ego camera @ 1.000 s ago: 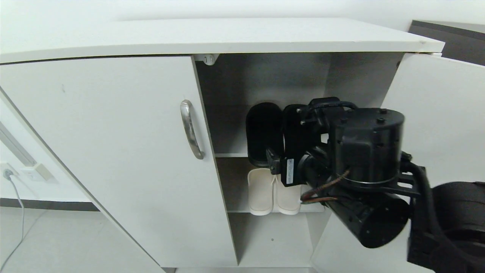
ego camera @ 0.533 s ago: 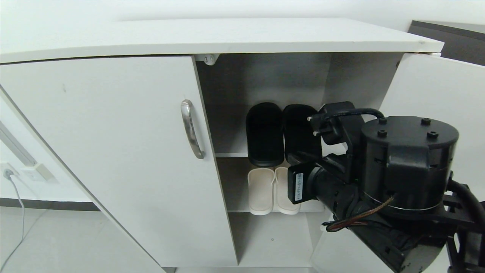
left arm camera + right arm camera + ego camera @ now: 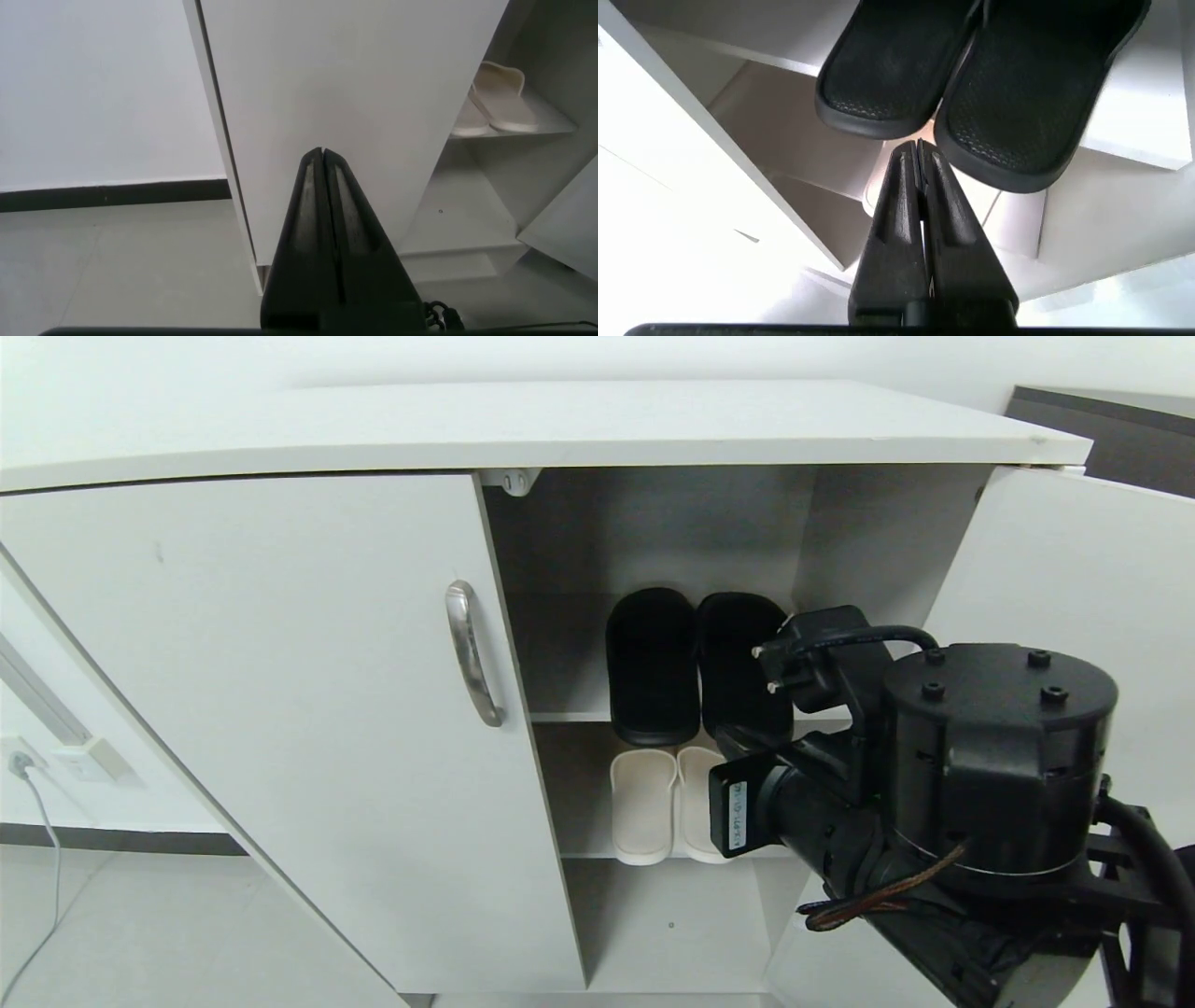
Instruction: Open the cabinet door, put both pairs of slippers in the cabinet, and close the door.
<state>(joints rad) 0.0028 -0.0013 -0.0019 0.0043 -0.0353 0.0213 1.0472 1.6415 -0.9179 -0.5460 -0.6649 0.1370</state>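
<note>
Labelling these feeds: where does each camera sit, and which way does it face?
Head view: on the head, facing forward and down into the cabinet; right arm shows.
Left wrist view: behind the shut left gripper, facing the closed door.
Right wrist view: behind the shut right gripper, facing the black slippers.
Shared: head and right wrist views show the black slippers.

Setting: a plain indoor room, of office or test-room type rather than a furnished home. Indicators: a white laminate two-door storage cabinet (image 3: 523,425) with a curved brushed-metal handle (image 3: 470,653) stands against a bare white wall (image 3: 93,84). A dark skirting strip (image 3: 112,843) borders a light grey tiled floor (image 3: 140,933). A white wall socket (image 3: 19,763) with a grey cable (image 3: 42,905) sits beside a surface-mounted white cable duct (image 3: 37,695). Shelves hold a pair of black slippers (image 3: 652,663) and a pair of cream slippers (image 3: 644,807).
</note>
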